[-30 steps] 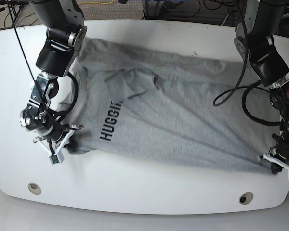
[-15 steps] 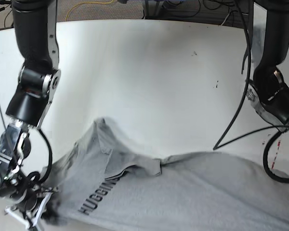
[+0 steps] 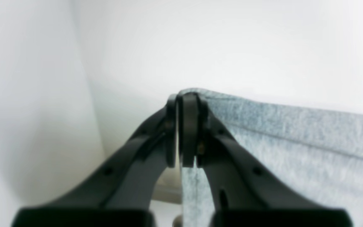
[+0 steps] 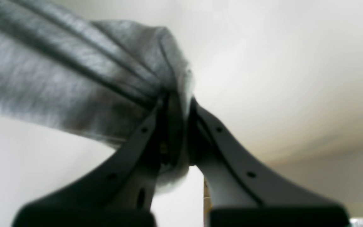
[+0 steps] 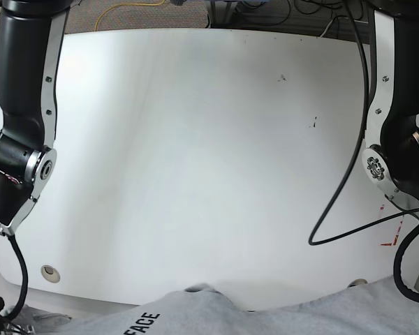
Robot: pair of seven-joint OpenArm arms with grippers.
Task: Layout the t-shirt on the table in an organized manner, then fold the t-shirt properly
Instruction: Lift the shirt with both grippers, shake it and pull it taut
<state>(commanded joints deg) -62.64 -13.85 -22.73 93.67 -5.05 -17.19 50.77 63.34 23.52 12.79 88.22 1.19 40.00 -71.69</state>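
Since a second ago I've dragged the t-shirt [image 5: 265, 317] off the table [image 5: 195, 139]; it hangs past the near edge. Left gripper [image 3: 184, 132] pinches a hem, right gripper [image 4: 175, 126] clamps bunched cloth. Next, I judge: relay it flat. Print reads "FACE"

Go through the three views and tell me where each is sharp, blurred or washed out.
Left wrist: soft all over; the left gripper and the t-shirt it pinches are blurred, the background bright and featureless. Right wrist: blurrier, the cloth streaked, the right gripper dark against a pale backdrop. Base: sharpest; the table shows mild glare, and the lettering is legible.
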